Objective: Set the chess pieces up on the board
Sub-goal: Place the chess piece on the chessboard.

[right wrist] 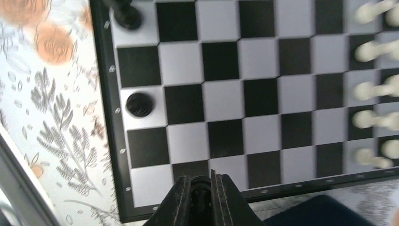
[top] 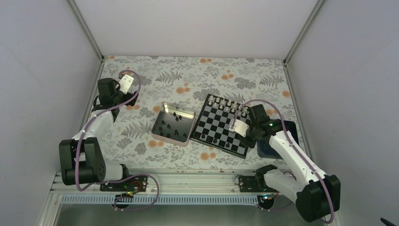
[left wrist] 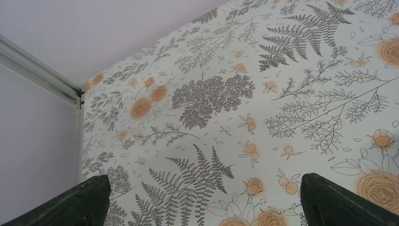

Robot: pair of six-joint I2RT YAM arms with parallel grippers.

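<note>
The black-and-silver checkered board point(top: 214, 123) lies right of centre, with white figures along its far edge point(top: 228, 103). My right gripper point(top: 235, 126) hovers over the board's near right part, shut on a small black chess piece point(right wrist: 201, 189) pinched between its fingertips point(right wrist: 201, 181). Below it lies the board's corner point(right wrist: 221, 99), where two black pieces point(right wrist: 139, 104) point(right wrist: 128, 16) stand on the edge file. Several more black pieces lie in the silver tin point(top: 169, 140). My left gripper point(top: 124, 84) is far off at the back left, open and empty point(left wrist: 202, 188) over bare cloth.
White figures point(right wrist: 371, 117) line the board's opposite side. A dark blue tray point(top: 288, 128) sits by the board's right edge, partly under my right arm. The floral cloth point(left wrist: 211, 94) covers the table, and white walls close it in at the left, back and right.
</note>
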